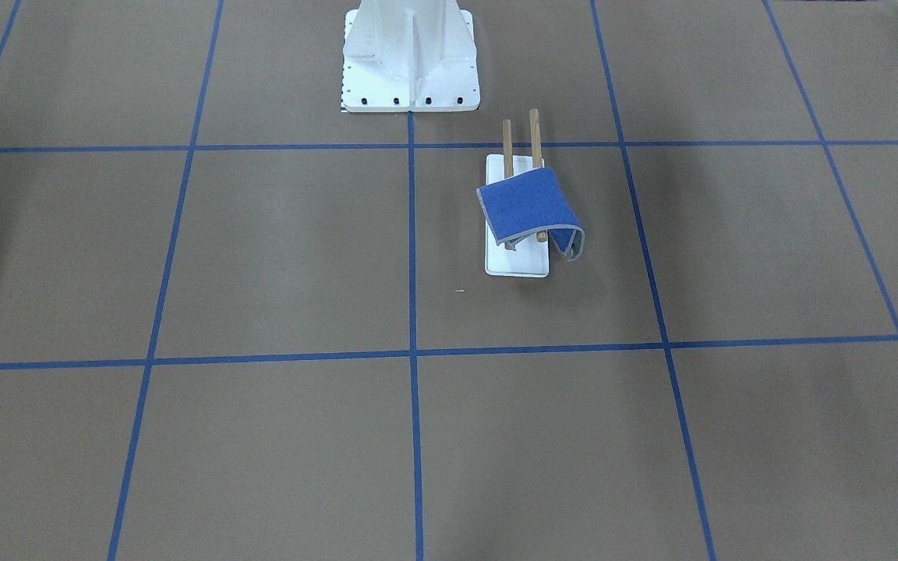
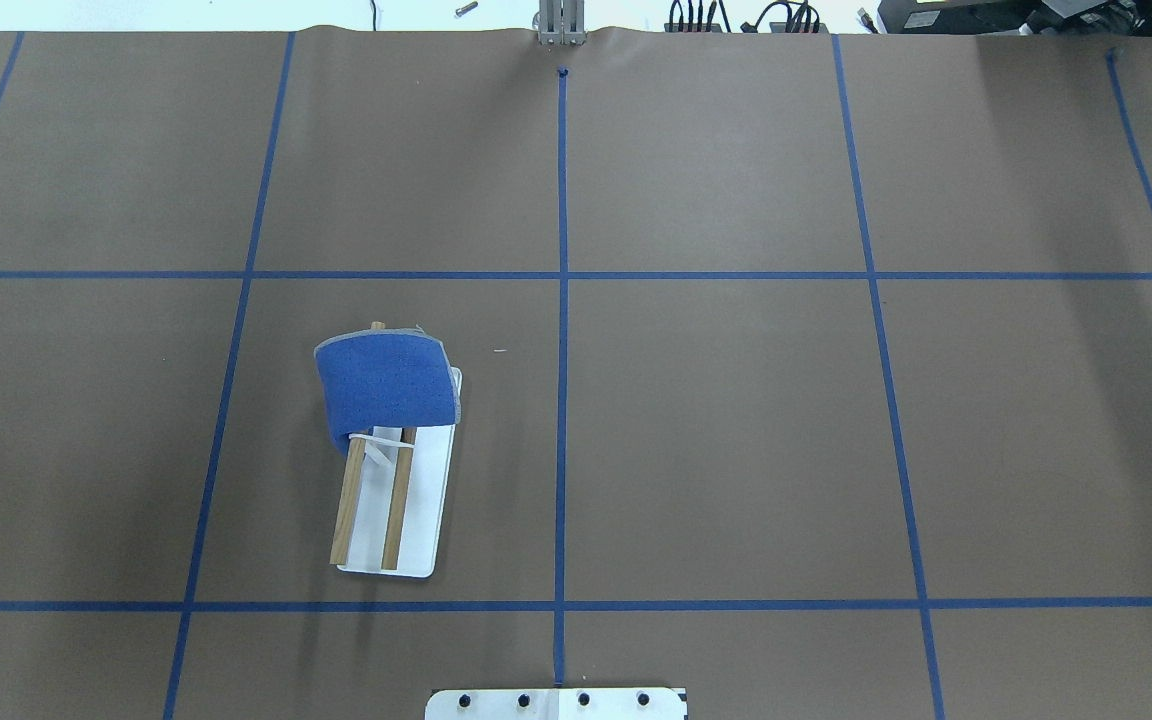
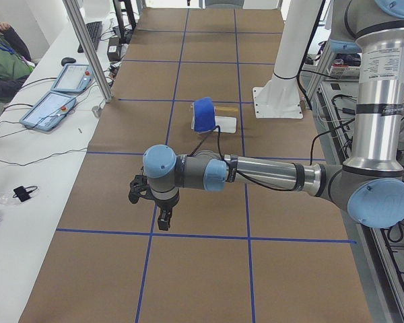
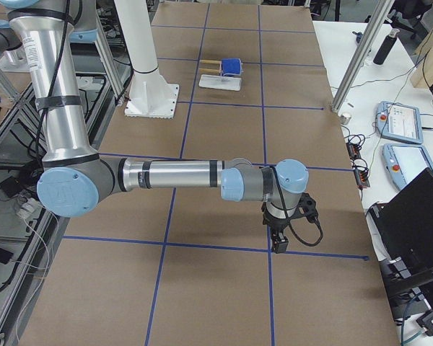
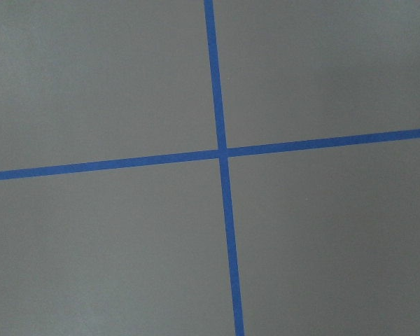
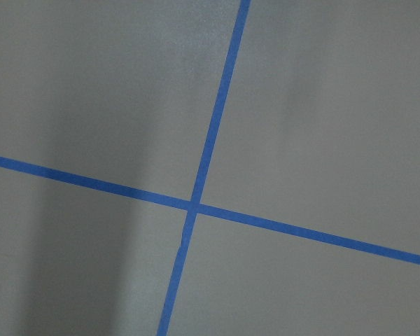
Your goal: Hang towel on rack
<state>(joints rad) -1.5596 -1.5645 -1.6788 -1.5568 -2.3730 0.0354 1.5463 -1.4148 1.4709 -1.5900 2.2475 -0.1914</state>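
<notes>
1. Overhead exterior view: the rack (image 2: 398,510) stands on the left half of the desk (image 2: 736,400). Its dowels run lengthwise away from the robot, tilted slightly right.
2. The towel (image 2: 386,390) drapes across the dowels' far ends and hangs down both sides.
3. Both arms stretch level over the desk. The left hand (image 3: 163,221) and right hand (image 4: 280,244) point down, well apart from the rack; I cannot tell how wide either one stands.

Silver tubes (image 3: 269,176), pale-blue joint caps (image 3: 159,160), black cables (image 3: 221,145) and black fingers (image 3: 163,221)

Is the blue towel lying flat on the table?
No, the towel hangs draped over the rack's two wooden bars.
</notes>
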